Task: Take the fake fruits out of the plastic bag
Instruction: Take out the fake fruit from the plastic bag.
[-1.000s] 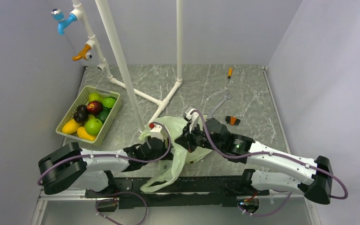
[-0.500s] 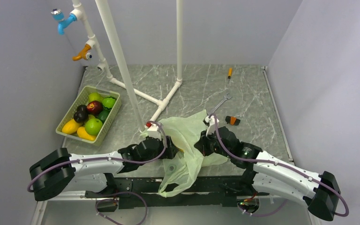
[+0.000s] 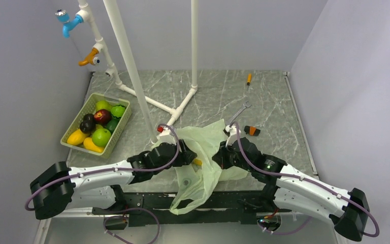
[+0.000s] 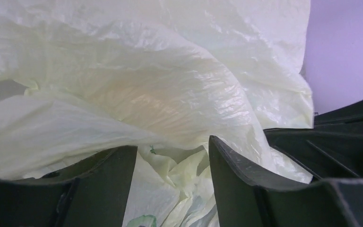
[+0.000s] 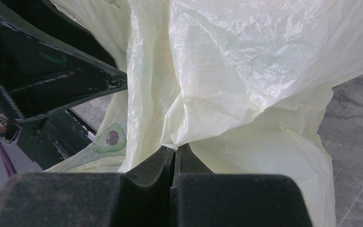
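Note:
The pale-green plastic bag (image 3: 205,147) lies crumpled at the table's near middle, and its handles hang over the front edge. My right gripper (image 3: 219,158) is shut on a fold of the bag (image 5: 246,71) at its right side; the pinch shows in the right wrist view (image 5: 174,147). My left gripper (image 3: 189,156) is open at the bag's left side, with loose bag film (image 4: 179,94) between and ahead of its fingers (image 4: 170,147). A small yellow fruit (image 3: 197,162) peeks out beside it. A warm yellow-orange shape (image 4: 146,101) glows through the film.
A pale-green slotted basket (image 3: 112,145) at the left holds several fruits (image 3: 100,136). A white pipe frame (image 3: 132,71) stands at the back left. A wrench (image 3: 238,113), a small orange-black item (image 3: 253,130) and an orange pen (image 3: 249,78) lie behind the bag.
My right gripper has pulled the bag's fold to the right, spreading the bag open. My left gripper has risen, still at the bag.

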You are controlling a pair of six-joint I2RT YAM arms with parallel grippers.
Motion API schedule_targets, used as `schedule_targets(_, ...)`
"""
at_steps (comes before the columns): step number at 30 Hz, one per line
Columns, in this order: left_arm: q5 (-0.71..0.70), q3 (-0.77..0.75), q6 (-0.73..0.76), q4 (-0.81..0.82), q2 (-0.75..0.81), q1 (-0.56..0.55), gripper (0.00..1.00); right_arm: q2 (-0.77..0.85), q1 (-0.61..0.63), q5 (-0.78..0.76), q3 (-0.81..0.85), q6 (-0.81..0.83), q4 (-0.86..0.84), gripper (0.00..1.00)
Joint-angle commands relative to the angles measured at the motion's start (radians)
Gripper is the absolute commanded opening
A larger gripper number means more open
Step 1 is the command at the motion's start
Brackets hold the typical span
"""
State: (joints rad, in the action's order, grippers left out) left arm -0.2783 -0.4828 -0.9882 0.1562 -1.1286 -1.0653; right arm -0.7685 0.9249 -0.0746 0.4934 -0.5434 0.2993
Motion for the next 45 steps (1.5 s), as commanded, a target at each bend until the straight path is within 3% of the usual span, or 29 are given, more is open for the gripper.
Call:
schedule_targets(1,0.002,0.018,-0.113,0.035,-0.006,0.004,0.58,0.007,-0.001,-0.025,0.084,0.007,-0.038,0.0)
schedule_targets(4,0.0,0.08,-0.14,0.096,0.011,0.001,0.5,0.006,-0.001,-0.047,0.117,0.022,-0.053,0.0)
schedule_targets(8,0.036,0.172,-0.116,0.207,0.054,-0.005,0.51,-0.002,-0.001,-0.07,0.148,0.043,-0.07,0.0)
schedule_targets(15,0.074,0.201,-0.106,0.247,0.025,-0.005,0.52,-0.038,-0.001,-0.028,0.14,0.049,-0.097,0.0)
schedule_targets(22,0.058,0.082,-0.045,0.259,-0.088,0.0,0.51,-0.035,-0.001,0.01,0.096,0.037,-0.117,0.0)
schedule_targets(36,0.036,-0.06,-0.114,0.101,-0.23,0.057,0.52,-0.002,-0.001,0.026,0.079,0.039,-0.114,0.0)
schedule_targets(39,0.006,-0.093,-0.143,0.029,-0.258,0.059,0.57,-0.01,-0.002,0.031,0.077,0.039,-0.122,0.0)
schedule_targets(41,-0.016,-0.111,-0.157,-0.003,-0.286,0.061,0.65,-0.012,-0.002,0.035,0.075,0.039,-0.128,0.0)
schedule_targets(45,-0.016,-0.132,-0.164,0.003,-0.347,0.076,0.73,-0.015,-0.001,0.038,0.075,0.043,-0.131,0.0)
